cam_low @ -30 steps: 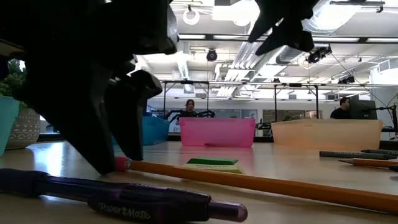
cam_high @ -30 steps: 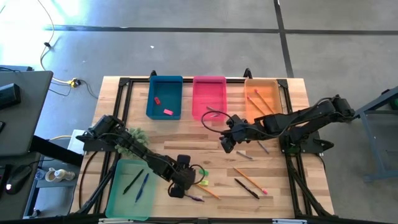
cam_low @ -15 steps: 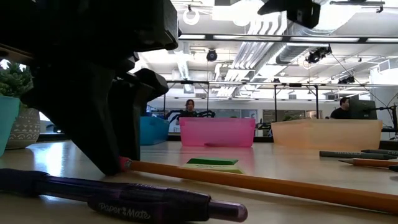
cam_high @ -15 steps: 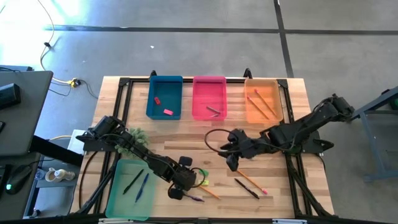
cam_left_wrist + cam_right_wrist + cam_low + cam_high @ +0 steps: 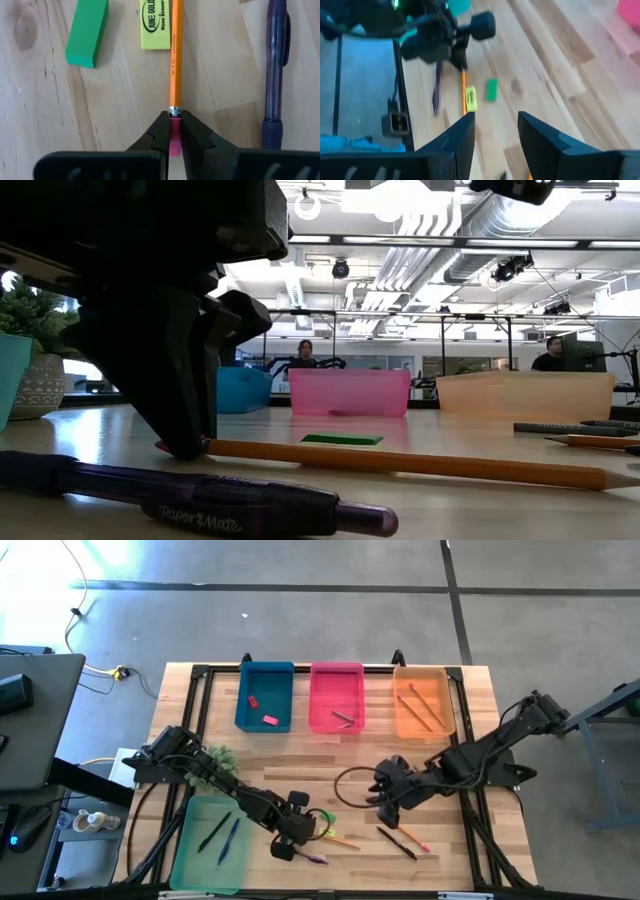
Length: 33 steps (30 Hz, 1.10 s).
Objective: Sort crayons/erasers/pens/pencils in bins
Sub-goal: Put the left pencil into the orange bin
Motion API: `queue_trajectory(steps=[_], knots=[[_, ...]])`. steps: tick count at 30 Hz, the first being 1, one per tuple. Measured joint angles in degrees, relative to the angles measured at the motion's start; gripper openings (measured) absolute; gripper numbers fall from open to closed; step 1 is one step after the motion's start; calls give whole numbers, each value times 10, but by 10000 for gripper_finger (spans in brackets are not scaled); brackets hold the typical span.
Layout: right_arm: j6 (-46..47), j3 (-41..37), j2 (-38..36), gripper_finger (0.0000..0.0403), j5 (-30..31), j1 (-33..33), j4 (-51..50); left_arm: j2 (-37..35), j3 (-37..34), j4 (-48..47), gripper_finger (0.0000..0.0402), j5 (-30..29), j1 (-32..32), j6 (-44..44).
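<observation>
An orange pencil (image 5: 175,60) lies on the wood table, and my left gripper (image 5: 170,136) is shut on its pink eraser end. Beside the pencil lie a green eraser (image 5: 87,32), a yellow eraser (image 5: 155,25) and a purple pen (image 5: 275,65). In the high view my left gripper (image 5: 298,830) is near the front edge, next to the mint bin (image 5: 190,870). My right gripper (image 5: 385,802) hangs open above the table at centre right, holding nothing. A pencil (image 5: 408,837) and a dark pen (image 5: 396,843) lie just in front of it. My left gripper pinches the pencil's pink eraser end (image 5: 174,131) between its two fingertips, just behind the metal band. The fingers slant steeply down from above and close across the pencil's two sides. The pencil runs straight away from them and lies on the table (image 5: 400,463).
At the far edge stand the dark blue bin (image 5: 244,700) with two erasers, the pink bin (image 5: 336,690) with two grey crayons, and the orange bin (image 5: 440,700) with pencils. The mint bin holds two pens. A spiky green plant (image 5: 220,756) stands by the left arm.
My left gripper has shut on the pencil's pink end without shifting, and the pencil has swung slightly on the table. My right gripper, still open, has moved away from the pink bin toward the table's near edge and a little to the right.
</observation>
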Motion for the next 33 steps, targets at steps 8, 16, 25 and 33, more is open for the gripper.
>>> queue_trajectory(steps=[8,16,25,33], knots=[[-38,0,2,142,-39,19,-21,-7,-2,0,11,12,-2,-27],[-88,0,2,142,-66,23,-21,-16,30,-17,11,32,-6,-30],[-120,0,16,151,-101,23,-16,-18,95,-34,11,0,6,-67],[-146,0,51,196,-136,23,-15,-18,144,-66,10,-25,30,-119]])
